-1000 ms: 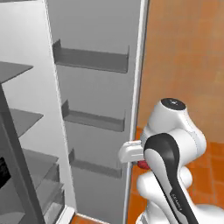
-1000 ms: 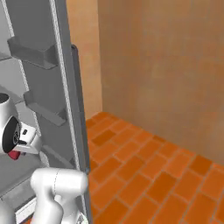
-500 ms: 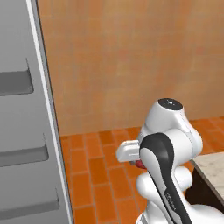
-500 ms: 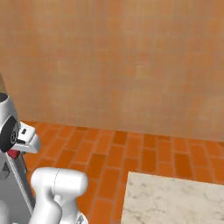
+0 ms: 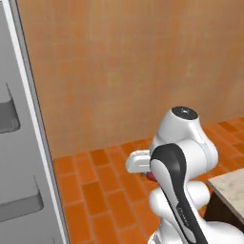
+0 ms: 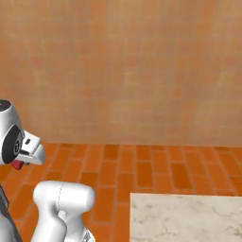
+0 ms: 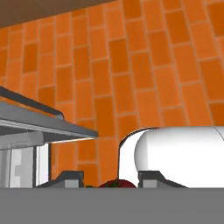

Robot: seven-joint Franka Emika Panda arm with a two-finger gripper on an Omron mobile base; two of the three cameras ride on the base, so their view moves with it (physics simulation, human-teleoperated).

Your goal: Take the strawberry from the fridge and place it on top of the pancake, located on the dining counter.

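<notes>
The strawberry (image 7: 115, 183), small and red, sits pinched between my gripper's (image 7: 112, 181) two dark fingertips (image 7: 70, 176) at the bottom of the hand view. It also peeks out red under the hand as the strawberry (image 6: 17, 164) in the right base view and the strawberry (image 5: 150, 176) beside the arm in the left base view. The gripper (image 6: 19, 161) is shut on it, held close to the arm above the brick floor. The fridge (image 5: 24, 157) door with its bins stands at the far left. A corner of the dining counter (image 6: 189, 215) shows low down. The pancake is out of view.
An orange brick floor (image 6: 142, 170) and a tan brick wall (image 6: 132, 71) lie ahead. The beige counter corner (image 5: 231, 185) juts in at the lower right of the left base view. The fridge door's lower edge (image 7: 39, 124) shows at the left of the hand view.
The whole picture has swung away from the fridge: its open door slid off to the left and the counter corner came into view. The gripper stays shut on the strawberry.
</notes>
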